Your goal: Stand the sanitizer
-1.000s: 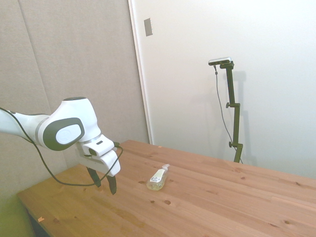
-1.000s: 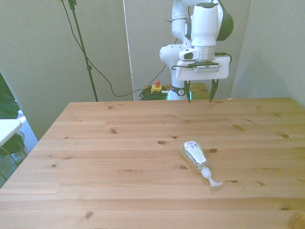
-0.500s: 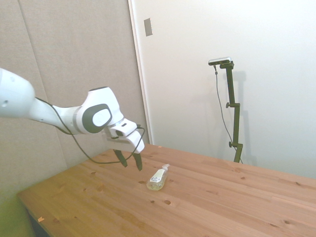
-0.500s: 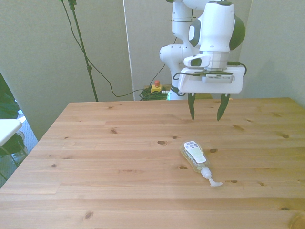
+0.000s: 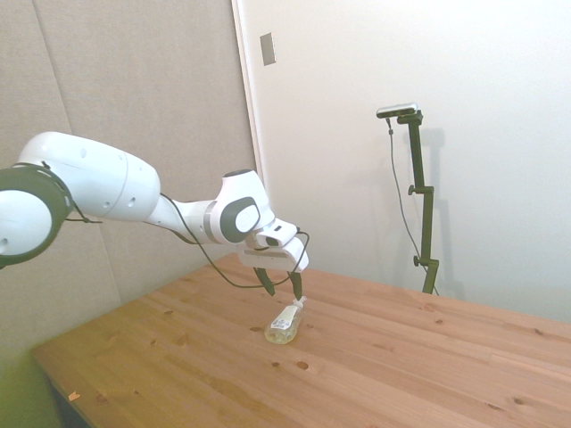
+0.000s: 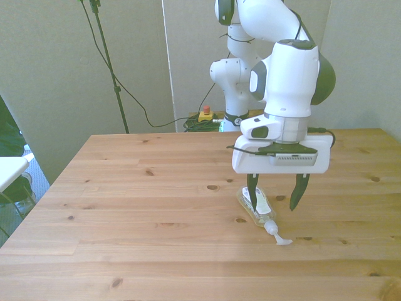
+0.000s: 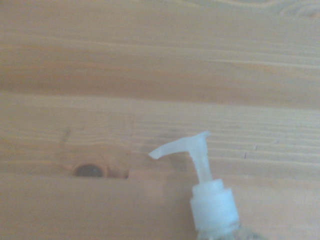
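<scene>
Sanitizer [image 6: 257,207] lies flat on its side on the wooden table [image 6: 125,207], toward the front view's right, pump nozzle [image 7: 181,146] pointing to the near edge. Gripper [image 6: 274,191] hangs just above it, fingers spread wide and grasping nothing, one fingertip [image 6: 252,190] over the bottle's label end.

Side and front cameras share table [image 5: 375,357], wrist close above
</scene>
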`<state>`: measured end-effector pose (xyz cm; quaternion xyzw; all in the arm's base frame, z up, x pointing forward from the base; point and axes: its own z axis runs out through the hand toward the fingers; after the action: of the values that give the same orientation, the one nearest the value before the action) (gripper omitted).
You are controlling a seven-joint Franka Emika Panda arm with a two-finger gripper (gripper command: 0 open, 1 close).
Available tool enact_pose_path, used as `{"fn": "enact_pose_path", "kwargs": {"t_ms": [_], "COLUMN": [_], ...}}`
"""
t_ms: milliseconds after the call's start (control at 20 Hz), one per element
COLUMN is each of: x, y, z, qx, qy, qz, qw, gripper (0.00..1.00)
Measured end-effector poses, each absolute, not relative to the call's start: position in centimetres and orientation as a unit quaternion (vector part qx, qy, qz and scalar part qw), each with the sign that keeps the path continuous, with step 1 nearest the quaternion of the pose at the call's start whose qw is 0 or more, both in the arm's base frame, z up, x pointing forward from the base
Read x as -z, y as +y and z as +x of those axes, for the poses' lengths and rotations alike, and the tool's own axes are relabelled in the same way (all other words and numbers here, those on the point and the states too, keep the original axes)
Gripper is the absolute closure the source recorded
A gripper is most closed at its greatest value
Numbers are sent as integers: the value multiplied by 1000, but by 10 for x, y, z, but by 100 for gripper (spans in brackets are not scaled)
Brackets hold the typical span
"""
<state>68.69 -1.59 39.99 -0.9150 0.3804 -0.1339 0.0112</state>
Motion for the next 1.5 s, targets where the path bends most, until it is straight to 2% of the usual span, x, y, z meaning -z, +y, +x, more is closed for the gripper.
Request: {"fn": "enact_pose_path", "kwargs": {"t_ms": [250, 550, 600, 1500], "x": [-383, -366, -364, -353], "y": [-13, -16, -17, -45], "z": [716, 728, 728, 732], "qx": [126, 111, 110, 84], "qy": [375, 373, 373, 394], "qz": [-918, -921, -921, -915], "qw": [11, 10, 10, 25], "gripper": [0, 0, 100, 100]}}
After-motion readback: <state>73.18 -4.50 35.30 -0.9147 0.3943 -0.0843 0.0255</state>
